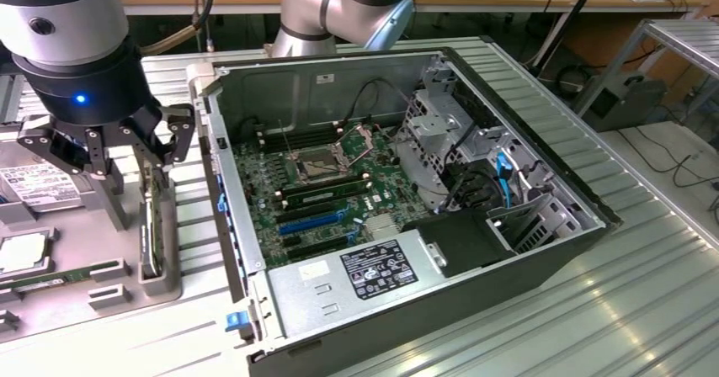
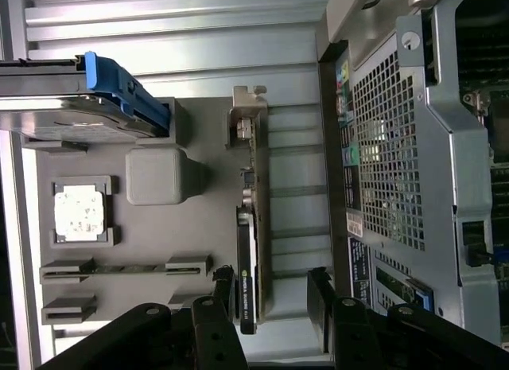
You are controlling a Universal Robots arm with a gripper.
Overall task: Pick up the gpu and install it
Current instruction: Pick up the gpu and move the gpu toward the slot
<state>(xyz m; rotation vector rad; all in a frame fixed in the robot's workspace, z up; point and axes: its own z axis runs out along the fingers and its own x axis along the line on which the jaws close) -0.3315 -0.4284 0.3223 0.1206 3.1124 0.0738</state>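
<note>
Jaws stand apart, one finger either side of the one gpu (image 2: 250,227), which sits on edge in a slot of the grey holder (image 2: 143,235) on the tabletop (image 2: 175,36). On that holder I count one hard drive (image 2: 71,119), one processor (image 2: 79,212) and one memory stick (image 2: 119,268); one open computer case (image 2: 382,147) stands just beside

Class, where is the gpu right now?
The gpu stands on edge in the grey holder at the exterior view's left, beside the computer case, below the open gripper.
</note>
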